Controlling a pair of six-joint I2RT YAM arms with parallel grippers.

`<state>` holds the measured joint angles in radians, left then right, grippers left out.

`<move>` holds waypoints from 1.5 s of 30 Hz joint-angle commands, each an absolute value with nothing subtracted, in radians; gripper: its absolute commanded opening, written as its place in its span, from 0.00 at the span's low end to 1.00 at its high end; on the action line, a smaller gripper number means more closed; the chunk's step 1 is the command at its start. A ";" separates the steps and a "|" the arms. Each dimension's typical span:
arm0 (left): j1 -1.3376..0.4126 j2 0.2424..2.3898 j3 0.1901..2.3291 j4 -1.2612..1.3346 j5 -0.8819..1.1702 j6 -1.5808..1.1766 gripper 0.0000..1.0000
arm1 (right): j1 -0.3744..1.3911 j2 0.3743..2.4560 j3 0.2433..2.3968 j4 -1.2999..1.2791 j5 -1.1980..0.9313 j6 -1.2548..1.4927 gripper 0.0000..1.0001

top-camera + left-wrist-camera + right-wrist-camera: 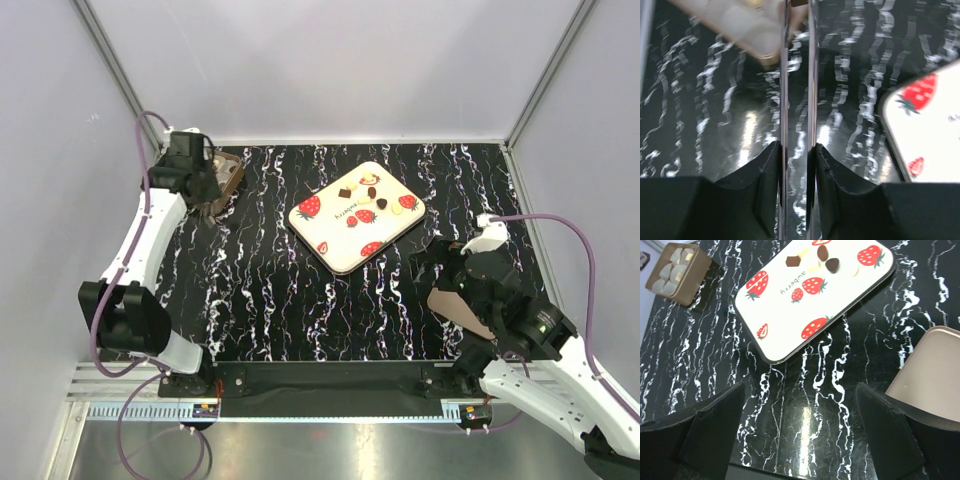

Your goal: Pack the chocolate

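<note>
Your left gripper (pixel 796 150) is nearly closed on thin metal tongs (pixel 796 75) by the brown box (pixel 228 176); right gripper (pixel 800 425) wide apart, empty; chocolate (pixel 372 191) is on the strawberry tray (pixel 340 245); go gently, pinch one piece.

Dark brown, tan and cream chocolate (pixel 372 192) on a white, red-strawberry-printed tray (pixel 330 235); black, white-veined table (pixel 270 290).

Black white-veined marble tabletop (pixel 270 290); plain grey walls (pixel 340 60); metal rail (pixel 330 408) at near edge.
</note>
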<state>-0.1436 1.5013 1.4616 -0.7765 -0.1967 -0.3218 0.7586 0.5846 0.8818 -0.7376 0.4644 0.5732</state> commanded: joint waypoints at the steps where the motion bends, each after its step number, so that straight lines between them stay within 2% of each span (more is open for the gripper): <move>1: -0.052 1.483 1.436 -0.762 -0.152 -0.313 0.34 | 0.761 0.595 0.868 -0.669 0.422 0.568 1.00; 11: 0.087 1.607 1.525 -0.788 -0.179 -0.293 0.34 | 0.759 0.649 0.850 -0.606 0.357 0.563 1.00; 29: 0.121 1.772 1.695 -0.810 -0.267 -0.235 0.34 | 0.761 0.709 0.870 -0.571 0.394 0.515 1.00; 45: 0.130 1.861 1.741 -0.807 -0.278 -0.215 0.35 | 0.761 0.745 0.870 -0.548 0.402 0.508 1.00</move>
<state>0.1211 1.8568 1.6886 -0.8349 -0.2485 -0.2325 0.7586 0.7425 0.8474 -0.5941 0.3756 0.5262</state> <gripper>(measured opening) 0.352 0.994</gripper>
